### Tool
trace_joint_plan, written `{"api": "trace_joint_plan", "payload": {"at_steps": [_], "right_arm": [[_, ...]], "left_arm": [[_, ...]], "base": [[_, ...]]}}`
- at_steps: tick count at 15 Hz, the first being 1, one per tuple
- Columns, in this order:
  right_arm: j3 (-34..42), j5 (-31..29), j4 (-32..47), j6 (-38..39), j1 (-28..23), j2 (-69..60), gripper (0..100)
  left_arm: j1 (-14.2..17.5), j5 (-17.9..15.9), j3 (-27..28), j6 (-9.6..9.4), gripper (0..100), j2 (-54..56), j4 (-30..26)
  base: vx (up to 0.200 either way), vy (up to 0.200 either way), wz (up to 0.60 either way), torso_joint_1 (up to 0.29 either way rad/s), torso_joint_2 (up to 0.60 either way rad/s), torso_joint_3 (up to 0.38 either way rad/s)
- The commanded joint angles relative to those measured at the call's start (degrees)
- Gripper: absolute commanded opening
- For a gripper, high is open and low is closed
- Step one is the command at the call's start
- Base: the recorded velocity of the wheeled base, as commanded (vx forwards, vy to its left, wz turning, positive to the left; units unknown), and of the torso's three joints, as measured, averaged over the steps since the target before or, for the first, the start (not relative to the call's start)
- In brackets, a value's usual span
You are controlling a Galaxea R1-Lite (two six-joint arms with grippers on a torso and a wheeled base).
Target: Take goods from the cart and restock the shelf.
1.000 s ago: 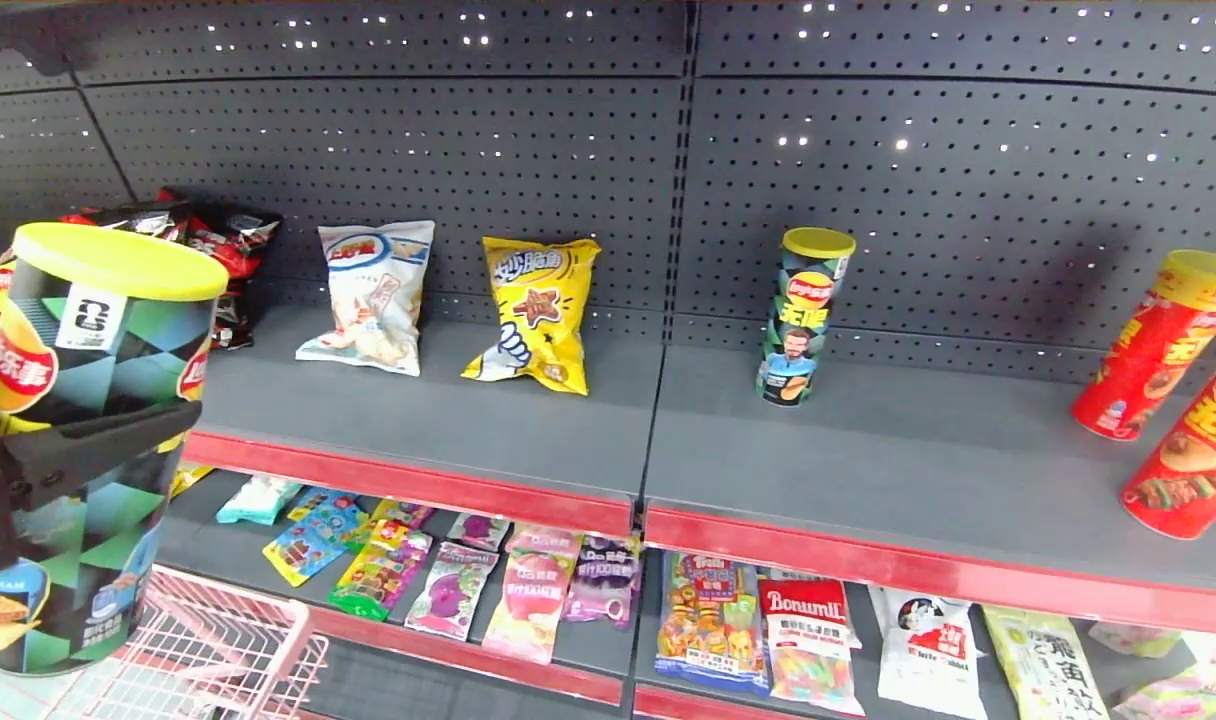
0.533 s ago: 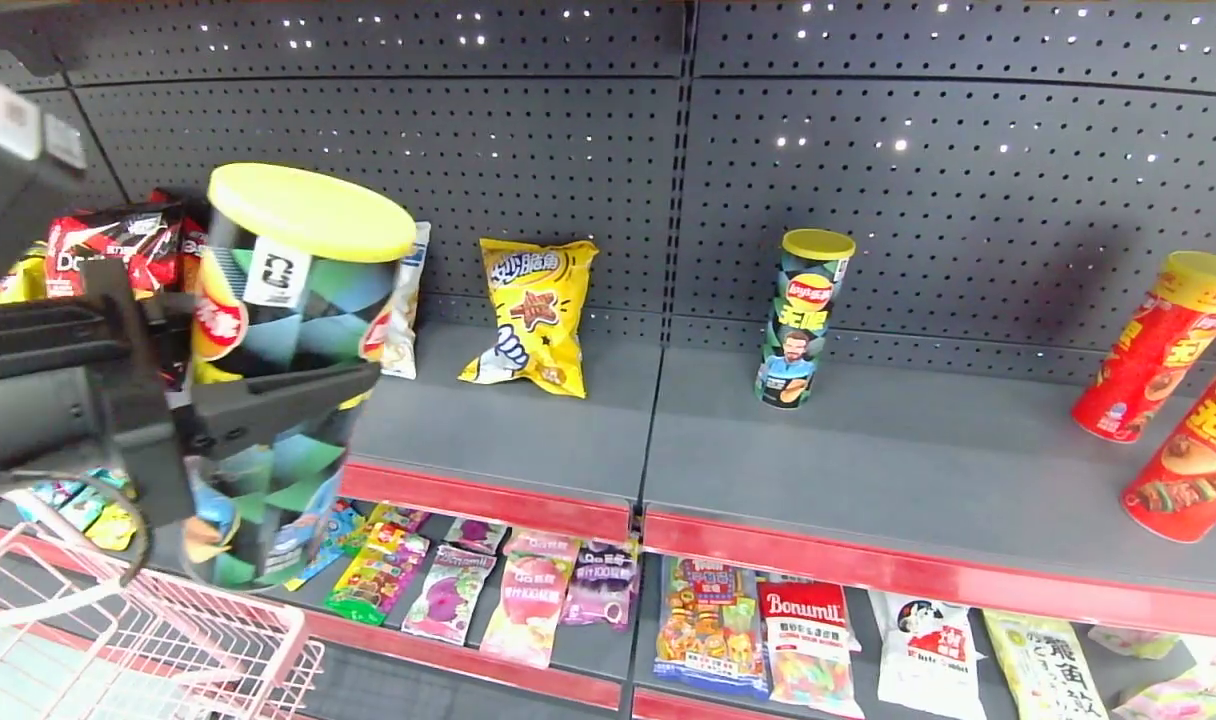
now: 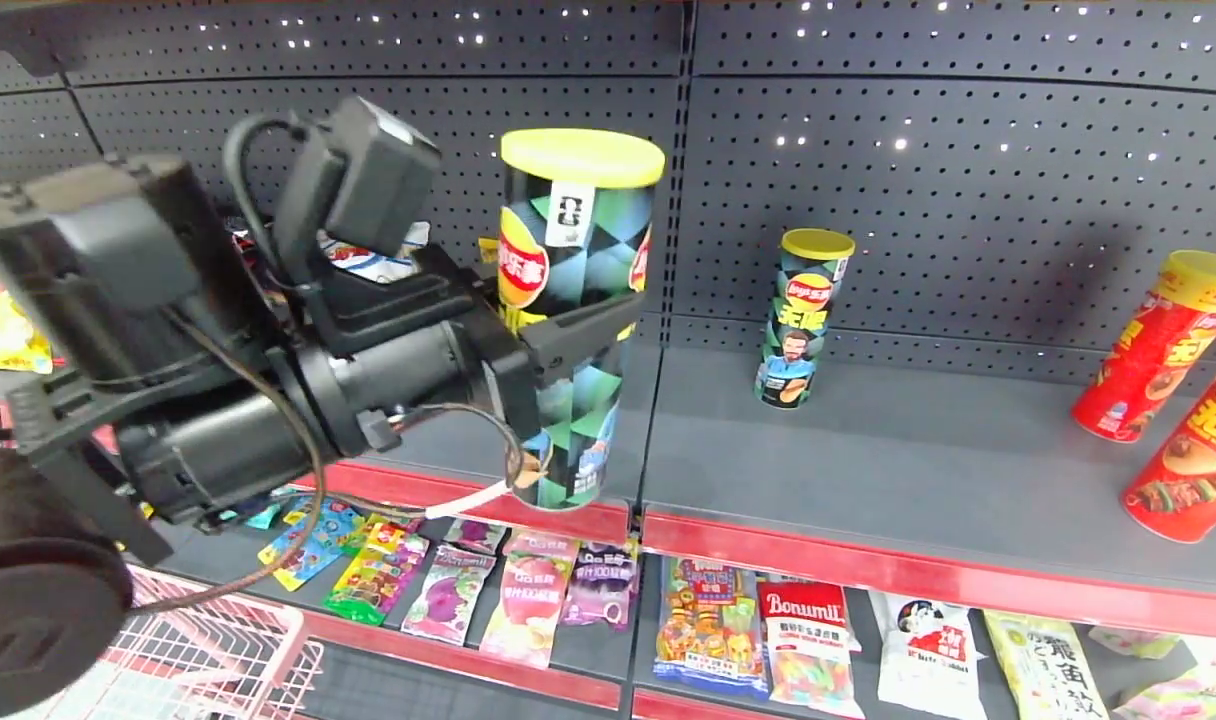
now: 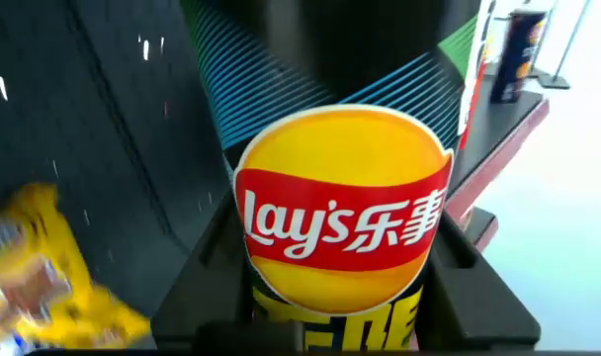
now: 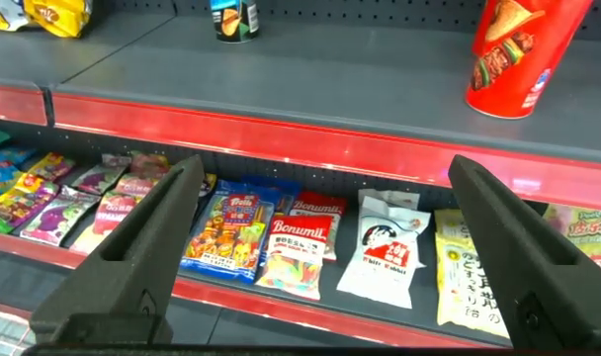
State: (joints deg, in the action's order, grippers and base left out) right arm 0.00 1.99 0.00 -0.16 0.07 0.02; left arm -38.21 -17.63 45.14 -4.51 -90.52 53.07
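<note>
Swung in from nine o'clock, the left end effector [image 3: 580,325] is clamped on the can [image 3: 576,235]; keep it upright, lowering onto the shelf [image 3: 868,450] toward three o'clock.

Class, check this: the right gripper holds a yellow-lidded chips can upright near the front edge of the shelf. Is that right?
No. The left gripper holds the yellow-lidded chips can upright near the front edge of the shelf, as the head view shows.

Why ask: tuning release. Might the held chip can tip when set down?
The chip can is tall and narrow, so likely tippy if released tilted. Its wall looks rigid, undented in the left gripper. Sideways, it would probably roll.
</note>
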Motion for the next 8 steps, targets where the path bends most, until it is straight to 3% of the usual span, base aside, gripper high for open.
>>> {"api": "trace_joint_plan", "payload": {"at_steps": [1,3,5,6,8], "right_arm": [[0.0,0.0,0.0,0.0,0.0,0.0,100],[0.0,0.0,0.0,-0.1,0.0,0.1,100],[0.0,0.0,0.0,-0.1,0.0,0.1,100],[0.0,0.0,0.0,-0.1,0.0,0.1,100],[-0.1,-0.1,0.1,-1.4,-0.1,0.2,100]], "left_arm": [[-2.0,4.5,-1.8,2.75,0,-2.2,-0.2],[-0.5,6.5,-0.6,1.87,0,3.3,-9.8],[3.9,6.5,2.7,-3.49,0,10.2,-25.4],[5.9,6.4,3.7,-4.28,0,12.5,-30.5],[8.6,6.6,2.0,-4.28,0,16.3,-33.1]], "base": [[0.0,0.0,0.0,0.0,0.0,0.0],[0.0,0.0,0.0,0.0,0.0,0.0],[0.0,0.0,0.0,0.0,0.0,0.0],[0.0,0.0,0.0,0.0,0.0,0.0],[0.0,0.0,0.0,0.0,0.0,0.0]]}}
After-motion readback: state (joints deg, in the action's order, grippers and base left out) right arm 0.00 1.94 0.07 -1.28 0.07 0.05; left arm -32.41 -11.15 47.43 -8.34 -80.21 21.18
